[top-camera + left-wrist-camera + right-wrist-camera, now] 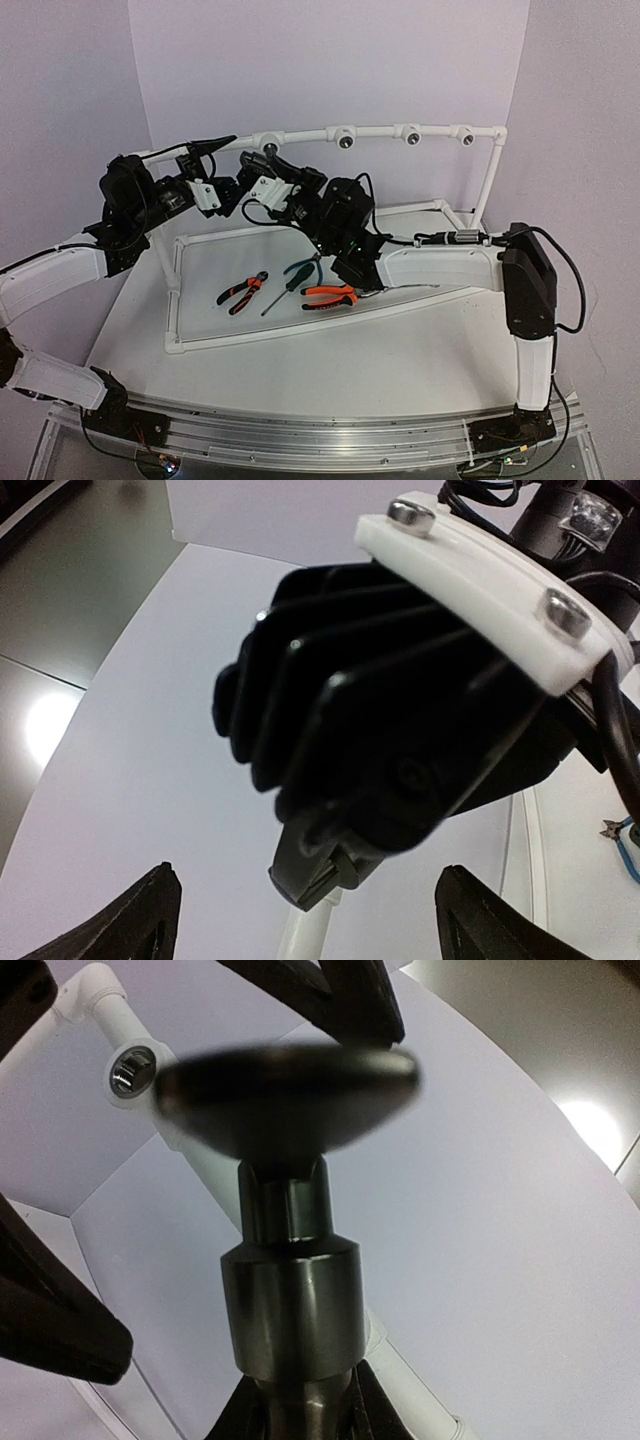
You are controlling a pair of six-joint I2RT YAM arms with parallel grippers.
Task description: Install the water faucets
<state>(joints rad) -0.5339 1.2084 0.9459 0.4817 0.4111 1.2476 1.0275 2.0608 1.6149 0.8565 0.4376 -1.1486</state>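
The water faucet (pixel 290 1295), a dark metal tap with a blurred lever handle on top, stands upright in my right gripper (pixel 295 1400), whose jaws are shut on its lower body. In the left wrist view the faucet's end (pixel 312 872) pokes out below the right gripper's black body, just above a white pipe (pixel 305 935). My left gripper (pixel 308 875) is open, its fingers (pixel 140 920) spread wide on either side of the faucet without touching it. In the top view both grippers, left (pixel 220 190) and right (pixel 257 180), meet near the frame's back left corner. An open tee socket (pixel 133 1070) shows behind the faucet.
A white pipe frame (pixel 300 325) lies on the table, with a raised back rail carrying several tee sockets (pixel 345 138). Inside the frame lie orange-and-black pliers (pixel 243 292), a green-handled tool (pixel 295 275) and orange pliers (pixel 330 296). The right arm (pixel 440 268) stretches across the frame.
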